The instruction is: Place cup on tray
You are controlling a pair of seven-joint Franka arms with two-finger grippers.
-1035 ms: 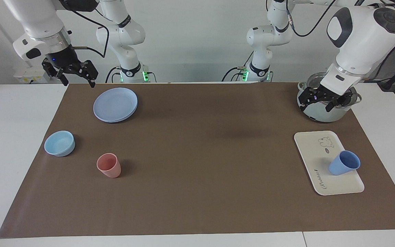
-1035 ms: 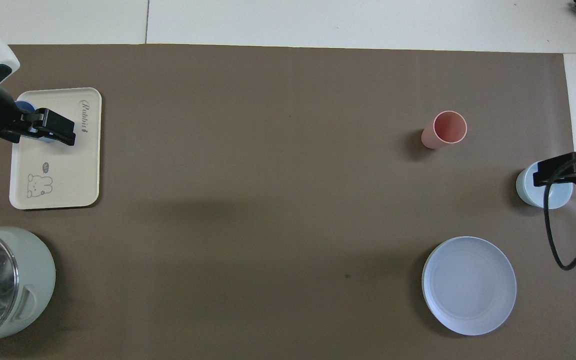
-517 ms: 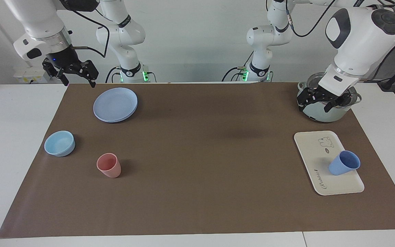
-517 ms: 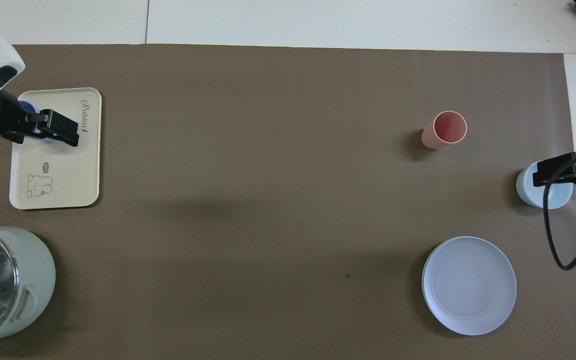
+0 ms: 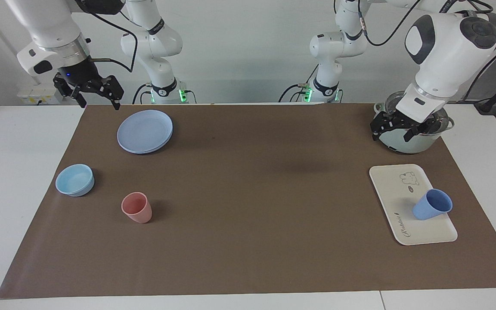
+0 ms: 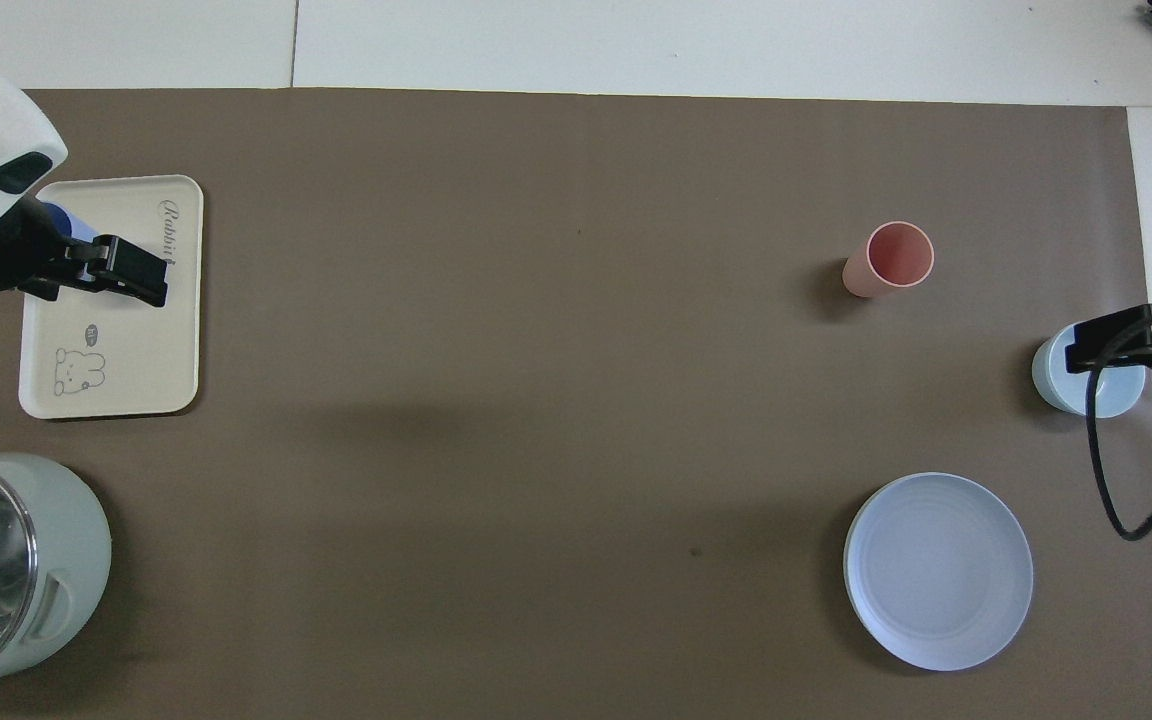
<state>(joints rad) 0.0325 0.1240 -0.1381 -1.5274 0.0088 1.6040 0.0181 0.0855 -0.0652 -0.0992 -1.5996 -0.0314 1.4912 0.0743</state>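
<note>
The periwinkle-blue cup (image 5: 431,209) stands on the cream-white tray (image 5: 392,189) at the left arm's end of the table, on the half of the tray farther from the robots. My left gripper (image 5: 396,131) is open and empty, raised in the air well clear of the cup. In the overhead view it (image 6: 86,280) hangs over the tray (image 6: 136,340) and covers most of the cup (image 6: 62,221). My right gripper (image 5: 97,98) is open and empty and waits high at the right arm's end.
A pale green pot with a glass lid (image 5: 411,140) stands nearer to the robots than the tray. At the right arm's end are a round blue plate (image 5: 144,131), a light-blue bowl (image 5: 75,180) and a pink cup (image 5: 137,208).
My left gripper has stayed at about the same height above the tray, open and empty. The cup stays on the tray. The right arm has not moved.
</note>
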